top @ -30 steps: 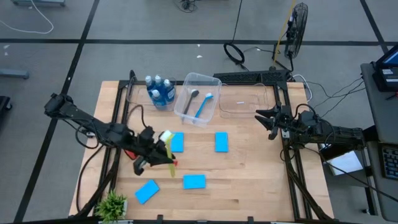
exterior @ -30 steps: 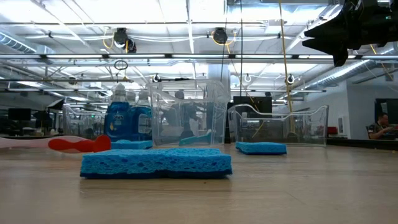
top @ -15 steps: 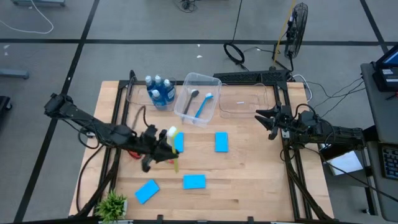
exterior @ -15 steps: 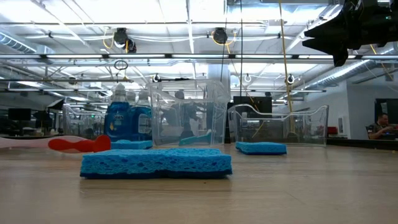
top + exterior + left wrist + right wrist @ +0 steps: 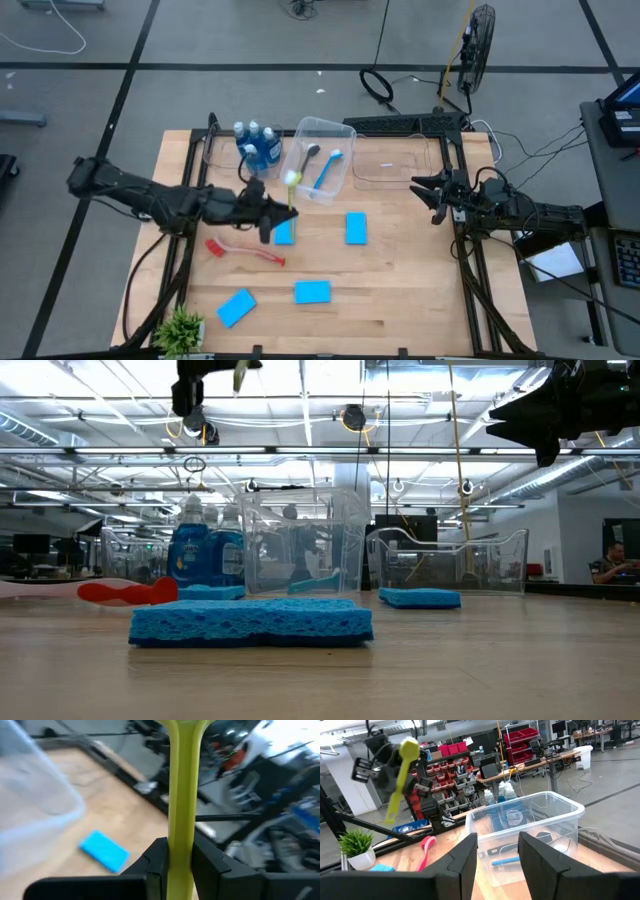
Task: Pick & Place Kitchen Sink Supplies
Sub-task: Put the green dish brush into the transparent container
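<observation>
You have two brushes [image 5: 322, 168] binned, the left gripper [image 5: 272, 213] clamps the yellow-green brush [image 5: 290, 192], while red brush [image 5: 243, 251] and sponges [image 5: 312, 291] wait

Yellow-green brush [image 5: 291, 190] in left hand [image 5: 275, 212]

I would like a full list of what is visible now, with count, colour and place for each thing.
soap bottles: four, blue, in the left clear bin.
middle bin: one, clear, holding a blue brush and a dark utensil.
right bin: one, clear.
sponges: four, bright blue, flat on the table.
red brush: one, lying on the table.
plant: one, green, at the near left corner.
left claw: shut on the yellow-green brush, raised beside the middle bin.
right claw: open, at the table's right edge.
</observation>
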Robot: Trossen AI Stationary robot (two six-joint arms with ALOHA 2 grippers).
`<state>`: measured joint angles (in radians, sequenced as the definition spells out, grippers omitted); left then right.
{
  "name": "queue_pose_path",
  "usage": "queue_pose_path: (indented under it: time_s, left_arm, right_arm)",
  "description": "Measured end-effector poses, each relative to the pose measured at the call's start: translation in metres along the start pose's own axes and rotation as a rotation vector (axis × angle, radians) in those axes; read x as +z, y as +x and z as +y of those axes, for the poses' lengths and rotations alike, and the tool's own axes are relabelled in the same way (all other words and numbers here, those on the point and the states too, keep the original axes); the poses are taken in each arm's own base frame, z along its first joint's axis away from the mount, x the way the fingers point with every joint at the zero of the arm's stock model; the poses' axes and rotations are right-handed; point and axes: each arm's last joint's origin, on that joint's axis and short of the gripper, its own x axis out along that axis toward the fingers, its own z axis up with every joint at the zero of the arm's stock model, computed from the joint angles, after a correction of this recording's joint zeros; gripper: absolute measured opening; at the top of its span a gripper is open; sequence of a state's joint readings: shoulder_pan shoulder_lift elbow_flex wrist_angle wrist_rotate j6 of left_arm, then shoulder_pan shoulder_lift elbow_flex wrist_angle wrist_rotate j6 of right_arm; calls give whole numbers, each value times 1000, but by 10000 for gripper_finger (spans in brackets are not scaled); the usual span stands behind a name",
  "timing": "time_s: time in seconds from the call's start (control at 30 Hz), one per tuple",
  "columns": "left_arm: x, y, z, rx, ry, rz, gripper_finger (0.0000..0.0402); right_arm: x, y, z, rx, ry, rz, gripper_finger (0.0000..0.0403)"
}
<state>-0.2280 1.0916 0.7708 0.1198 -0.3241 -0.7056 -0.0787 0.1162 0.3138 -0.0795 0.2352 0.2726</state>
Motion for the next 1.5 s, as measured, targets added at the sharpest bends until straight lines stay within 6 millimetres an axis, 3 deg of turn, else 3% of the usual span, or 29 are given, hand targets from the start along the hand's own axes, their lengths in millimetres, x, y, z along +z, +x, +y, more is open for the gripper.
queue_pose_path:
  time_s: [0.37, 0.6, 0.8, 0.97, 1.2, 1.5]
  left_arm:
    - [78, 14, 11, 334, 78, 33, 62]
    - [119, 47, 29, 454, 136, 55, 62]
    - [139, 86, 56, 495, 154, 96, 62]
    - [143, 113, 84, 529, 117, 138, 62]
    - [134, 133, 121, 583, 52, 206, 62]
    - [116, 150, 143, 613, 47, 312, 62]
  right_arm:
    - [0, 0, 0, -3, 0, -1, 130]
    - [0, 0, 0, -3, 0, 0, 130]
    - [0, 0, 0, -4, -1, 4, 130]
    - [-1, 0, 0, -5, -2, 7, 130]
    - [-1, 0, 0, -4, -2, 7, 130]
    - [-1, 0, 0, -5, -2, 7, 130]
